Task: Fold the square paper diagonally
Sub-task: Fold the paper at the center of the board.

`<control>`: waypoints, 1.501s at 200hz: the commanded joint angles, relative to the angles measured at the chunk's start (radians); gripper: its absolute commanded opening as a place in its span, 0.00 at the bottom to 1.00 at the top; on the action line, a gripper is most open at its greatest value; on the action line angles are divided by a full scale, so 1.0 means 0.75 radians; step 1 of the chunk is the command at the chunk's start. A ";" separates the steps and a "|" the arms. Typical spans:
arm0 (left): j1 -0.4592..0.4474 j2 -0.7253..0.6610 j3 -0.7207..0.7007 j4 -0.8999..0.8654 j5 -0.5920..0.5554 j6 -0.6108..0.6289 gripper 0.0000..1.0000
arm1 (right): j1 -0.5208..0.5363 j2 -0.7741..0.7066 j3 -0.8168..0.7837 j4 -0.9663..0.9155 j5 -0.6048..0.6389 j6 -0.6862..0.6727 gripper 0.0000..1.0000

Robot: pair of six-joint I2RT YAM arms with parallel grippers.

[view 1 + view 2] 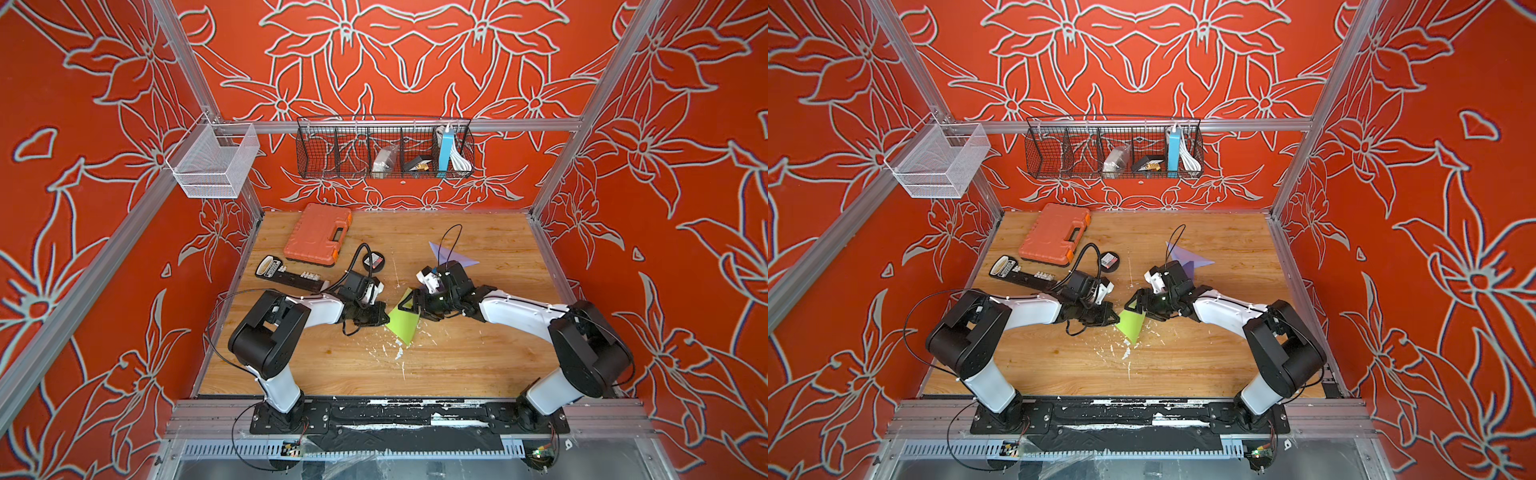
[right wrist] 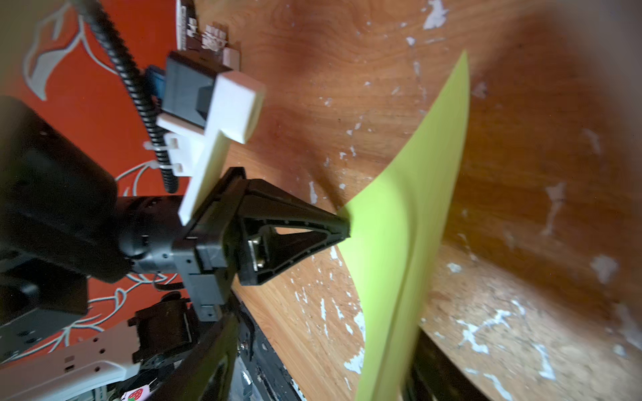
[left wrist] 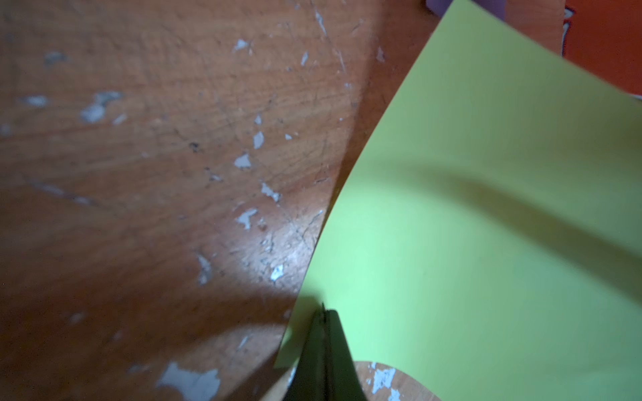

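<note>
Your left gripper [image 3: 324, 314] has its fingers [image 2: 331, 225] pinched flat together on the left corner of the green paper [image 1: 405, 326], with only the sheet between them. Your raised right gripper is why the paper is not lying flat. It rises off the table [image 1: 478, 357] in a bowed curve, its near corner low toward the wood and its far edge up in the air. I'd judge you hold it by a corner because a diagonal fold needs that corner carried across to the opposite one.

Your right gripper [image 1: 410, 308] stands with its jaws apart and the sheet's right side running between them. In the right wrist view one dark finger [image 2: 430, 361] sits just beside the paper, and nothing is clamped there. It looks placed either to take the opposite corner or to steady the bow; I cannot tell which.

Outward from there, the paper hangs over the middle of the table, between your two wrists, above a patch of chipped white flecks. The purple paper [image 1: 453, 255], which looks folded into a triangle, lies farther back on the right. The orange case [image 1: 318, 232] sits far left. Both are well apart from the work. The crease is not yet made.
</note>
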 commanded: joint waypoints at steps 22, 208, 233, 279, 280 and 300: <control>0.002 0.046 -0.032 -0.124 -0.089 0.019 0.01 | 0.003 -0.043 0.075 -0.237 0.183 -0.116 0.68; 0.007 0.034 -0.040 -0.126 -0.089 0.020 0.01 | 0.001 -0.085 0.097 -0.390 0.417 -0.196 0.30; 0.007 0.032 -0.040 -0.125 -0.087 0.019 0.01 | 0.001 -0.101 0.108 -0.417 0.423 -0.199 0.25; 0.007 0.035 -0.044 -0.126 -0.091 0.021 0.01 | 0.006 -0.095 0.103 -0.374 0.372 -0.177 0.19; 0.007 0.034 -0.045 -0.126 -0.091 0.020 0.01 | 0.006 -0.095 0.103 -0.373 0.371 -0.175 0.19; 0.007 0.034 -0.043 -0.125 -0.091 0.020 0.01 | 0.009 -0.086 0.101 -0.349 0.355 -0.164 0.18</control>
